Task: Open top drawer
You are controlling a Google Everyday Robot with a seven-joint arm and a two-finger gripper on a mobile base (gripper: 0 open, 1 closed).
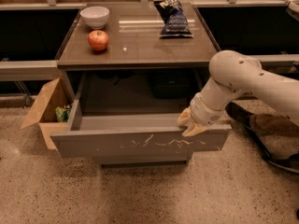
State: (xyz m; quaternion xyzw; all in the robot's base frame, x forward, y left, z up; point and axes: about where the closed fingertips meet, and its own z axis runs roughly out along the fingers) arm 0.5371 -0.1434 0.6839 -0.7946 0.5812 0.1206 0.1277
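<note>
Grey-brown top drawer (140, 144) stands far out, pale inside exposed. Front runs leftward from gripper (189, 124), which sits at its upper right edge. Grip state: nearly closed. Opening judged nearly done; release left.

Gripper (189, 123) blocks the top drawer (140, 143) at its right front corner; leftward the interior is free.

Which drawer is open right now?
The top drawer, its scratched front pulled well out with the gripper at its right upper edge; the plain front beneath it sits pushed in.
</note>
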